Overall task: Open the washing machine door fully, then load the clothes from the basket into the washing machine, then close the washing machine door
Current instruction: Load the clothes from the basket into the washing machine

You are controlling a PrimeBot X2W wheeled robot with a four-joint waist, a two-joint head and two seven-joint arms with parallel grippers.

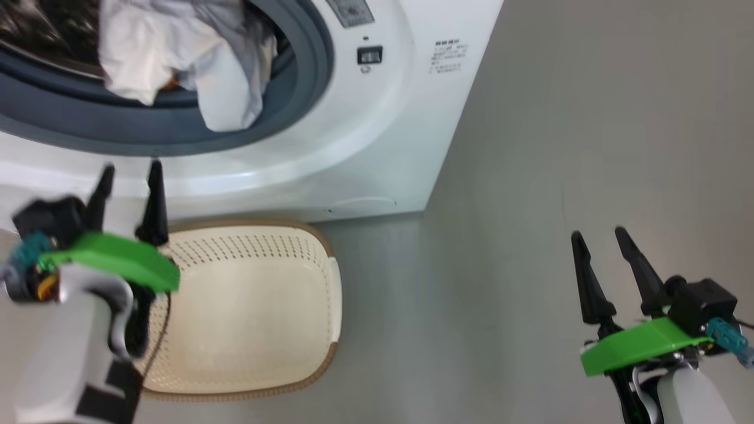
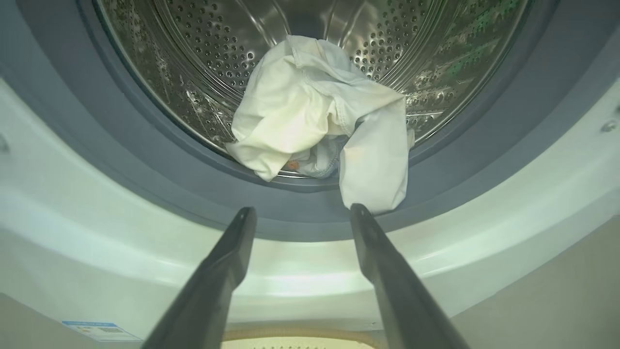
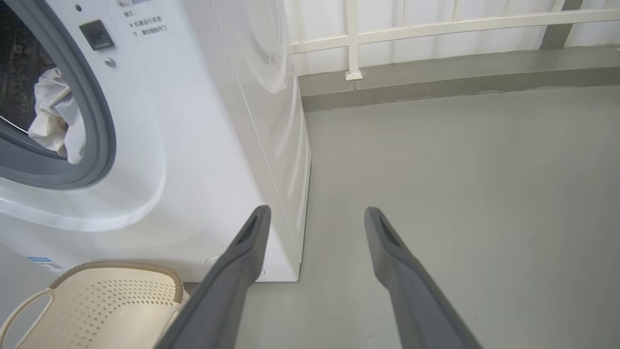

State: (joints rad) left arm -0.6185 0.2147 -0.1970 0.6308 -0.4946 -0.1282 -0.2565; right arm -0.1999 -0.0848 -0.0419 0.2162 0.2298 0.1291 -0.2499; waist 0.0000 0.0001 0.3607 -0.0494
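Head view: the basket sits on the floor, right against the front of the washing machine, and it looks empty. The clothes lie in the machine's round mouth. The left hand hangs over the basket's left edge, close to the machine. Its fingers are spread wide and hold nothing. The right hand hangs over bare floor, well apart from the machine, also spread wide and holding nothing.

Left wrist view: the clothes rest at the front of the steel drum. One pale floppy bit hangs out over the grey rubber ring. I think the loading is almost done. The next move should be to push that floppy bit in, so the door cannot pinch it, and then swing the door shut.

Right wrist view: the machine's front corner stands near the right hand. Beyond it, open floor runs up to a white rail, so that arm has lots of room.
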